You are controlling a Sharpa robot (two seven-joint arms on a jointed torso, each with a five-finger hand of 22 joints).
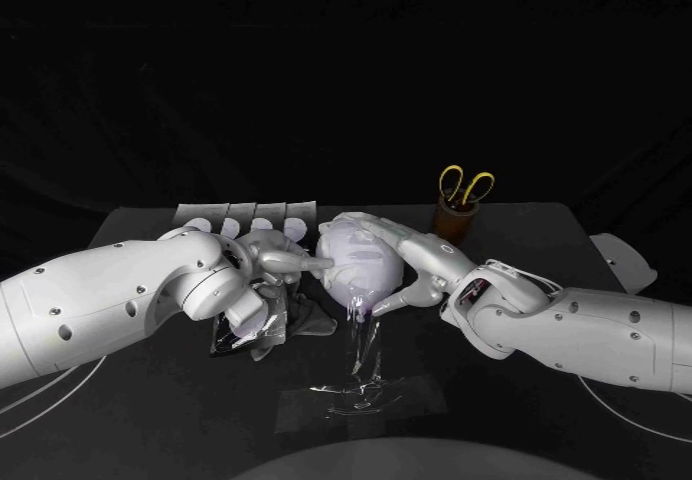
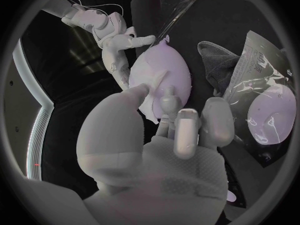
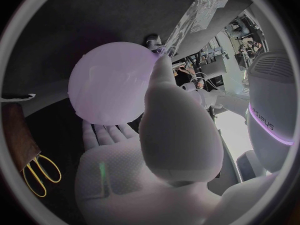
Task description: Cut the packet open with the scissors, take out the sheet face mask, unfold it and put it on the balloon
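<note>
Lilac balloon (image 1: 361, 272) on clear stand (image 1: 361, 350), sheet mask (image 2: 152, 111) lying on it | left hand (image 1: 270, 265) nearly closed, thumb pressing mask | right hand (image 1: 411, 260) cupping and gripping balloon | risk: a strong push could tip the stand or slide the mask off.

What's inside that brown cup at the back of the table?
The scissors are in the brown cup. Their yellow handles stick out of the top. The blades are down inside, hidden by the cup's wall.
</note>
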